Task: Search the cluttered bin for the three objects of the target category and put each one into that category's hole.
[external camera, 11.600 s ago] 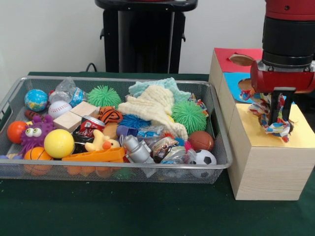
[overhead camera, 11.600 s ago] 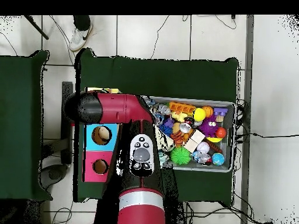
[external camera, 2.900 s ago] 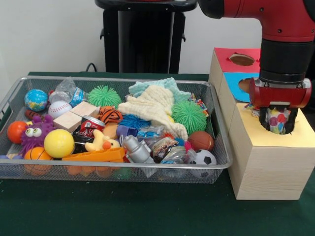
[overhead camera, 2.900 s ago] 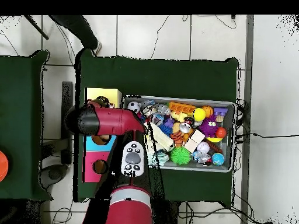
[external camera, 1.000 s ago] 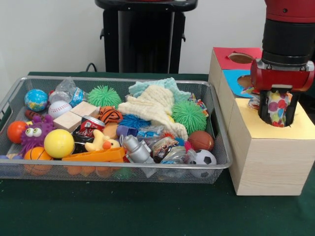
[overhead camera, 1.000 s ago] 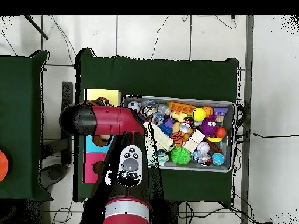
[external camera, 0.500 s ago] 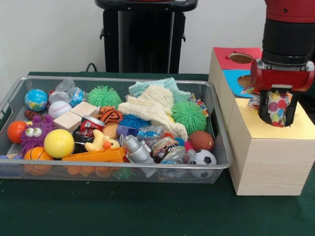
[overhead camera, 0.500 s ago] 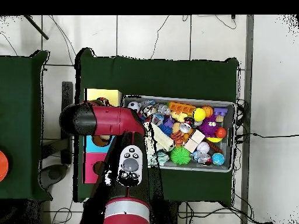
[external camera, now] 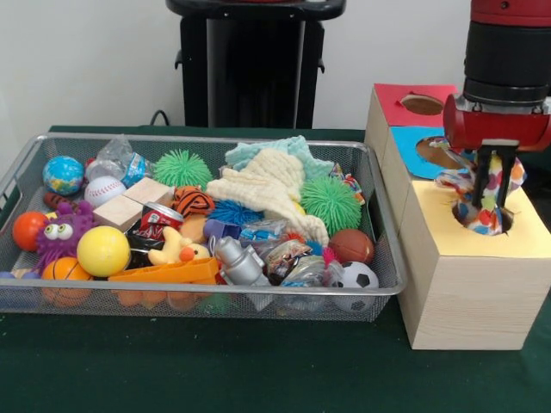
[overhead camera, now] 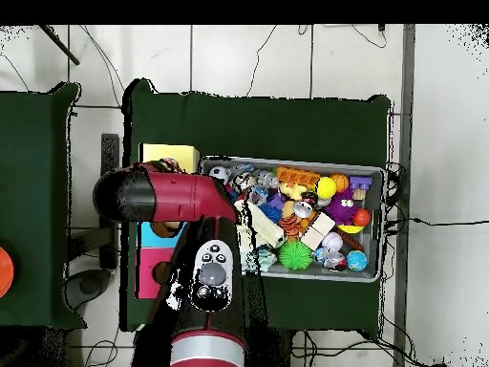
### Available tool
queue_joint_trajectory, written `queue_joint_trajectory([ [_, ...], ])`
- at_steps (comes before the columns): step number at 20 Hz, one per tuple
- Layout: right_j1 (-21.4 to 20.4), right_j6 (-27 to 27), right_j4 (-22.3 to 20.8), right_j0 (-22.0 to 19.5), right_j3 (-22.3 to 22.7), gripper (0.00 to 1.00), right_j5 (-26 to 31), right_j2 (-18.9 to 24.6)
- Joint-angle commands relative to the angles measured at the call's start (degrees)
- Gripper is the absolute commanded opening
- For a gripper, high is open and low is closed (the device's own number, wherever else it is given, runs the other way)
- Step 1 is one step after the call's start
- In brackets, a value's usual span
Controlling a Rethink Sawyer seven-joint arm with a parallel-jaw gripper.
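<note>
Green tabletop is carrying the yellow-topped box; above its hole, the hand is gripping a soft, floppy, light patterned cloth, bunched mid-length.

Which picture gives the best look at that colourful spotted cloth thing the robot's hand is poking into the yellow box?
The front view. There the colourful spotted cloth toy hangs by the hand, partly down the hole in the yellow-topped wooden box. In the overhead view the red arm covers most of it; only a scrap shows over the box's yellow top.
</note>
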Motion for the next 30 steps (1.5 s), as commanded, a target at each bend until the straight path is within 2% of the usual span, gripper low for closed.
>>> queue_joint_trajectory([
  [1,-0.2,9.2,0.0,0.3,2.1,0.0,2.4,1.2],
  [3,0.0,9.2,-0.7,1.1,0.4,0.0,3.1,-0.1],
  [8,0.0,9.0,0.0,0.5,1.0,0.0,2.6,1.1],
  [9,-0.3,8.6,0.5,-0.3,1.9,1.0,1.5,2.2],
  [12,-0.5,7.8,0.7,-1.1,2.5,1.0,1.2,3.4],
  [23,-0.5,9.3,0.7,0.1,1.2,1.0,2.5,1.4],
  [26,-2.3,10.0,1.0,0.7,1.1,1.0,4.2,0.5],
  [30,-6.3,10.1,1.5,1.1,0.8,1.0,10.1,-0.6],
])
